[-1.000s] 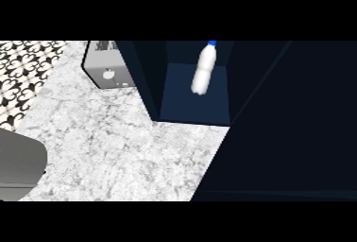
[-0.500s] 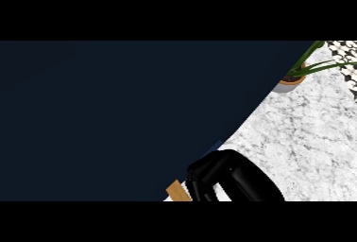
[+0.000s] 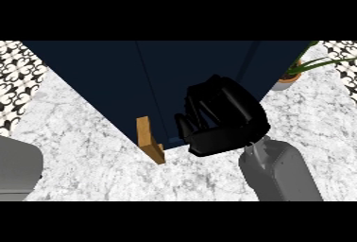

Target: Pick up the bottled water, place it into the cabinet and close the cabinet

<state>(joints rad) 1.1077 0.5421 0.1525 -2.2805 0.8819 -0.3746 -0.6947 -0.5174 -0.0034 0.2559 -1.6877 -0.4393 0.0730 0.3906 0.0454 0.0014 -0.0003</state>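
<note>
At far left, a grey rounded shape (image 3: 15, 168) enters from the lower edge; it may be the left forearm, but no left hand shows. Behind it, patterned black-and-white tiles (image 3: 20, 78) edge the desk (image 3: 90, 160), whose top is white marble with grey veining.

Moving right, the cabinet (image 3: 111, 80) fills the upper middle as a broad, flat, dark navy surface with faint vertical seams. At its lower corner a tan wooden piece (image 3: 148, 139) stands out, thin and board-like; it is the handle on the cabinet door.

Just right of that wood is the right hand (image 3: 223, 120), glossy black, on a grey forearm rising from the lower edge. Its fingers are curled together against the navy face. Whether they are wrapped round anything cannot be told; nothing shows between them. Held so close to the door's handle, the hand seems placed for pushing the door shut, so the closing step is probably under way.

No bottle is visible anywhere; presumably it sits inside the cabinet, hidden by the panels.

At far right, a potted plant (image 3: 296, 73) with long green leaves stands on the marble, well apart from the hand.
</note>
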